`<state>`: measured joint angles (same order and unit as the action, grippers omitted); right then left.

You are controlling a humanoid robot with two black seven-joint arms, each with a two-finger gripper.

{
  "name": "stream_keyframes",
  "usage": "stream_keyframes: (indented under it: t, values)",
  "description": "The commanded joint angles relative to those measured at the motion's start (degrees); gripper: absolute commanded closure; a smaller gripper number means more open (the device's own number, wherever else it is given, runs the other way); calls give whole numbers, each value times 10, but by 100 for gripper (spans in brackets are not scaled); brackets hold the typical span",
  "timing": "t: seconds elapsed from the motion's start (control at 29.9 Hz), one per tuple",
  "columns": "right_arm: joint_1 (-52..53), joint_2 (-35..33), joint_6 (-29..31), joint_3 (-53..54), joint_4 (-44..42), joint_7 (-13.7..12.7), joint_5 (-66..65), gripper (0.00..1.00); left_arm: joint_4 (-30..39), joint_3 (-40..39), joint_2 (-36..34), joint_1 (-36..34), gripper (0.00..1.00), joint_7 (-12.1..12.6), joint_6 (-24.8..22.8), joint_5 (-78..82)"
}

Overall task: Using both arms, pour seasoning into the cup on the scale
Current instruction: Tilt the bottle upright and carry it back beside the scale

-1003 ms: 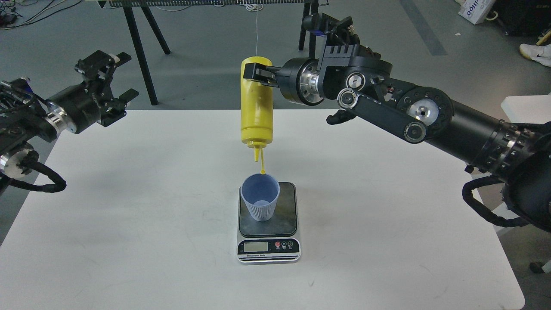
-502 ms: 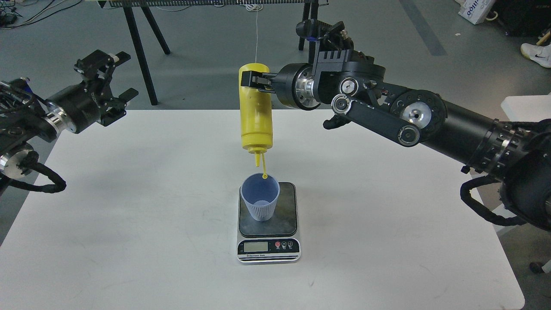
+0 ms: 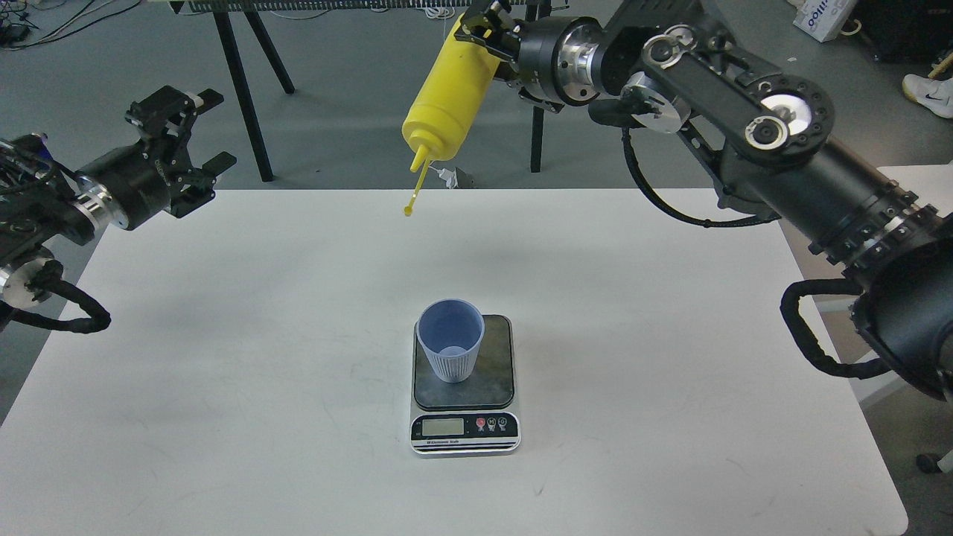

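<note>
Your white desk carries the scale and cup, well below the right gripper clamping the tilted bottle. Drips could miss the cup. The left gripper hangs spread, empty.

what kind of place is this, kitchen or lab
Most likely a robotics lab or test room, not a kitchen: a bare white table on a grey floor, loose cables on that floor, and black trestle legs behind. Only a scale and cup are laid out.

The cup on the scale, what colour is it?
Light blue. The cup shows best in the head view, the only one here.
</note>
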<state>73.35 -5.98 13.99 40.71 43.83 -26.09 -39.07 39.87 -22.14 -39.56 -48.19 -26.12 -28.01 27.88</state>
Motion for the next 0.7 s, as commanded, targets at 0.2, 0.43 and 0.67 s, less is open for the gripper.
stream_keyframes:
  t: [0.2, 0.43, 0.67]
  values:
    - [-175, -133, 22, 74, -26, -19, 478, 95, -1, -3, -3, -2, 1, -1, 0, -3]
    - [-367, -151, 81, 193, -26, -19, 675, 95, -1, -2, 0, -2, 1, 0, 0, -3]
    - [-513, -134, 140, 263, -24, -19, 723, 95, -1, -2, 1, -2, 1, 0, 0, -3]
